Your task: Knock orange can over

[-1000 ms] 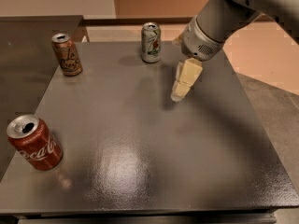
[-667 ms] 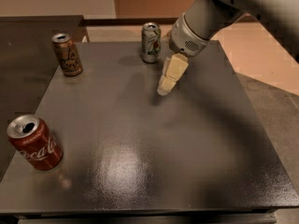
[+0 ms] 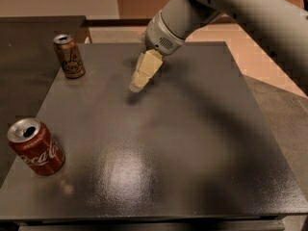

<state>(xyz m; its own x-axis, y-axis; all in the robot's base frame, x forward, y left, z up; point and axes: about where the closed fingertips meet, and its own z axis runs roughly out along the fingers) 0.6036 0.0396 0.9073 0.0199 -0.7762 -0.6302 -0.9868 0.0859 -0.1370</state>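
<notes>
The orange can [image 3: 69, 57], slim and brownish-orange with cursive lettering and a silver top, stands upright at the far left of the dark table [image 3: 192, 129]. My gripper [image 3: 136, 86] hangs from the arm near the table's far middle, to the right of the can and well apart from it. Its cream fingers [image 3: 146, 69] are wide open, point down and to the left, and hold nothing. Their tips are well above the table top.
A red Coca-Cola can [image 3: 36, 147] stands upright at the near left corner. The grey arm [image 3: 202, 8] reaches in from the upper right over the far edge. A second dark surface [image 3: 24, 42] adjoins on the left, and tan floor [image 3: 260, 47] lies to the right.
The gripper has moved left across the far part of the table, toward the orange can. The arm now hides the white-and-green can that showed at the far edge. The cans have not moved.
</notes>
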